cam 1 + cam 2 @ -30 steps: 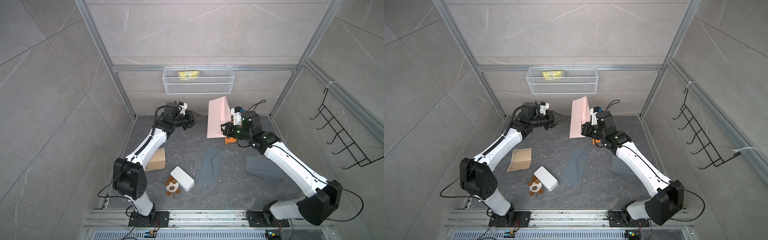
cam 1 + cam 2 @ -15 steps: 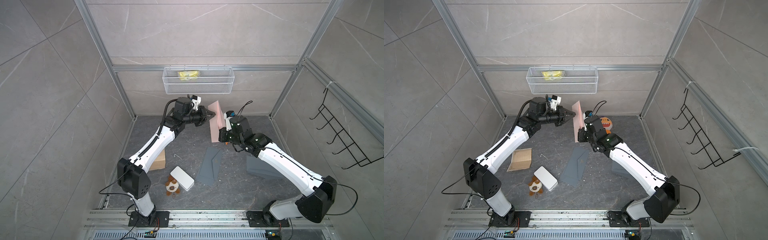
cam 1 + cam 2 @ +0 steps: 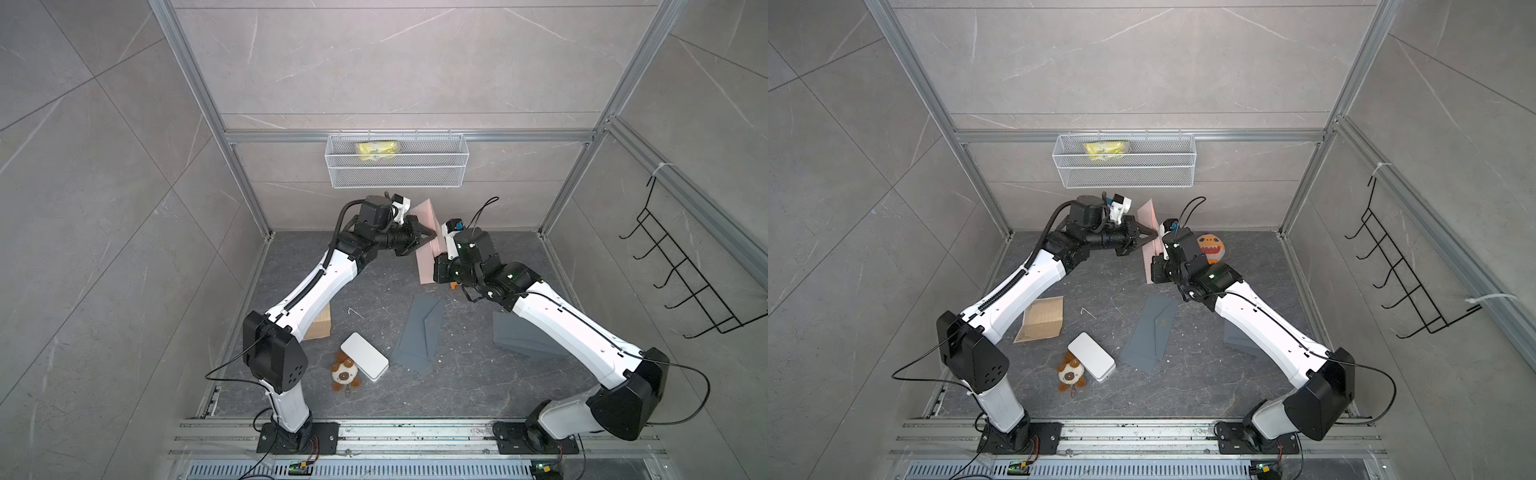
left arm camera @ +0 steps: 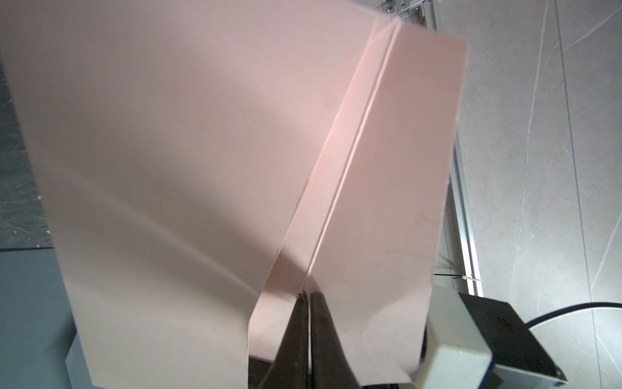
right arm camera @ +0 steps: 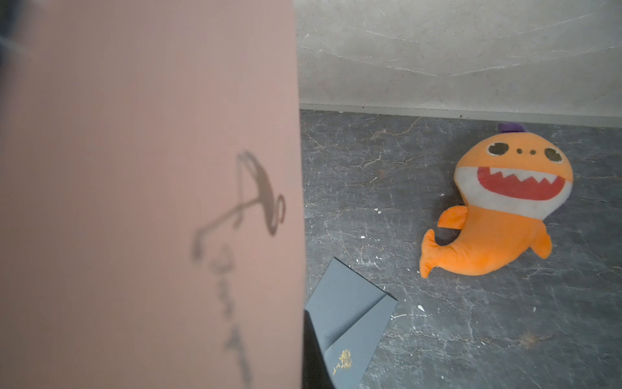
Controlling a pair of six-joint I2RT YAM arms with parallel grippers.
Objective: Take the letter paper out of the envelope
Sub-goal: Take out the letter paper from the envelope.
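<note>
— What has changed on the left?

— The left pincer [image 3: 430, 238] stood open and well apart from the envelope [image 3: 424, 268] a second ago. It has now come across, and its jaws are together on a thin pink edge by the fold. The left wrist view shows its fingers [image 4: 324, 336] pressed shut there.

— Is that edge the letter or the flap?

— We cannot tell, and we see no letter clear of the envelope. We judge it is still inside, so this pinch either starts the pull or only spreads the flap.

— How does the envelope lie?

— It hangs between our two arms, above the floor near the back wall. Earlier its broad face was towards us; now it is nearly edge-on. Its long axis stands roughly upright, with the top leaning towards the back wall and the folded side facing the left pincer.

— And on the right?

— The right pincer [image 3: 1155, 272] is clamped on the envelope's lower part and carries it.
</note>
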